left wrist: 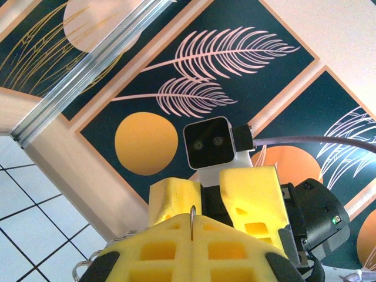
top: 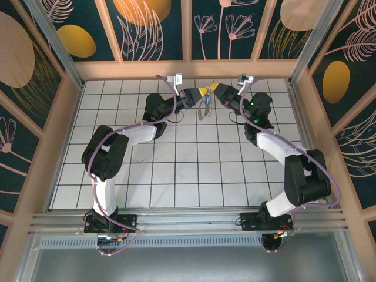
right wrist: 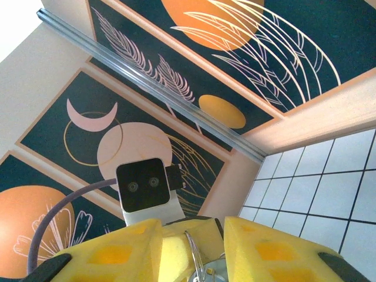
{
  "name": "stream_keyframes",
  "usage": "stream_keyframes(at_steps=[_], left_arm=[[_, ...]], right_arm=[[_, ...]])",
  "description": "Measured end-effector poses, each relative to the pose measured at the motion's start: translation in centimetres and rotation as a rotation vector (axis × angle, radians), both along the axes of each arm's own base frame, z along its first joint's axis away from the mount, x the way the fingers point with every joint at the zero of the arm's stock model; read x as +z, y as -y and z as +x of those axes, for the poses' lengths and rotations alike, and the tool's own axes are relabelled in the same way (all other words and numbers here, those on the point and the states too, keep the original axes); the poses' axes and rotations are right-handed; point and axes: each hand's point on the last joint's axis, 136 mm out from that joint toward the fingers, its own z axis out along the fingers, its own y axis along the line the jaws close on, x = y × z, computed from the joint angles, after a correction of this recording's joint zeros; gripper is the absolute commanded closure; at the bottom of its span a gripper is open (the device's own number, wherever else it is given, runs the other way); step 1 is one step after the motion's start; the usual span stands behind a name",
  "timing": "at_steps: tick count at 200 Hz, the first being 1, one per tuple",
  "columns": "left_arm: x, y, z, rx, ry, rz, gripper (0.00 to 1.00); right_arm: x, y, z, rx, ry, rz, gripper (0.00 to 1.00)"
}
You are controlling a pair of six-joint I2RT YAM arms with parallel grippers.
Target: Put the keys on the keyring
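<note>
The tiled counter (top: 194, 170) lies bare across its near and middle rows, giving either arm wide passage there. At the far middle the left claw (top: 201, 92) and right claw (top: 215, 88) meet almost tip to tip, with the keyring (top: 204, 109) dangling just below them, so nothing could pass between. The back wall (top: 182, 69) stands close behind them, and the side walls (top: 67, 135) hem in both flanks
</note>
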Motion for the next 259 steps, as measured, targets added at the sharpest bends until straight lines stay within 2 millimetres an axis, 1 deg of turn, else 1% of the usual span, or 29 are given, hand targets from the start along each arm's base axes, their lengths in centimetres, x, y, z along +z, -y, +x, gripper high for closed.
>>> stream_keyframes(at_steps=[57, 69, 110, 135, 145, 195, 211, 225, 259], left_arm=[[0.1, 0.1, -0.1, -0.003, 0.003, -0.002, 1.00], [0.1, 0.1, -0.1, -0.002, 0.003, -0.002, 1.00], [0.1, 0.1, -0.1, -0.001, 0.003, -0.003, 1.00], [0.1, -0.1, 0.2, 0.011, -0.007, -0.009, 1.00], [0.1, -0.1, 0.2, 0.015, -0.007, -0.010, 1.00], [0.2, -0.2, 0.4, 0.019, -0.008, -0.011, 1.00], [0.1, -0.2, 0.4, 0.020, -0.008, -0.011, 0.90], [0.1, -0.2, 0.4, 0.022, -0.004, -0.006, 0.79], [-0.3, -0.1, 0.5, 0.036, 0.009, 0.026, 0.65]], right_arm=[[-0.8, -0.9, 0.0, 0.020, -0.015, -0.005, 0.76], [-0.6, -1.0, -0.1, 0.026, -0.012, -0.005, 0.79], [-0.1, -1.2, -0.2, 0.036, 0.006, -0.003, 0.94], [0.0, -1.4, 0.0, 0.043, 0.015, -0.004, 0.95], [0.1, -1.4, 0.1, 0.047, 0.017, -0.004, 1.00], [0.1, -1.6, 0.2, 0.050, 0.030, -0.012, 1.00], [0.1, -1.6, 0.2, 0.048, 0.038, -0.018, 1.00], [0.0, -1.6, 0.2, 0.052, 0.039, -0.022, 1.00], [-0.4, -1.1, 0.3, 0.062, 0.028, -0.037, 1.00]])
